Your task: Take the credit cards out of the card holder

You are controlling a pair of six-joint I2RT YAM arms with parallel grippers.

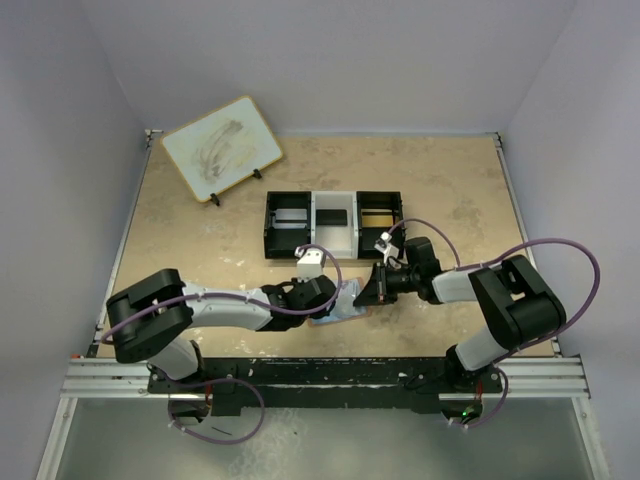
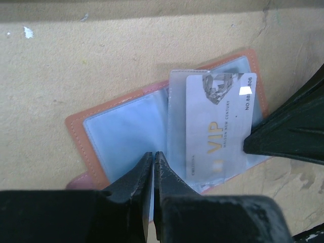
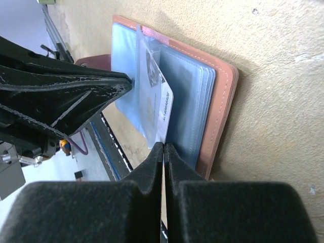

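Observation:
The reddish-brown card holder (image 2: 76,130) lies open on the table, its clear blue sleeves facing up. A pale credit card (image 2: 220,121) with gold "VIP" lettering sticks partly out of a sleeve on the holder's right half. My left gripper (image 2: 153,155) is shut, its tips down on the sleeve near the holder's fold. My right gripper (image 3: 163,147) is shut on the outer edge of the credit card (image 3: 161,104), over the card holder (image 3: 223,96). From above, both grippers meet over the card holder (image 1: 345,314) near the table's front edge: the left gripper (image 1: 333,297) and the right gripper (image 1: 362,294).
A black-white-black three-compartment tray (image 1: 333,203) stands just behind the grippers. A white-and-tan board (image 1: 222,147) leans on a stand at the back left. The metal rail (image 1: 320,375) holding the arm bases runs along the near edge.

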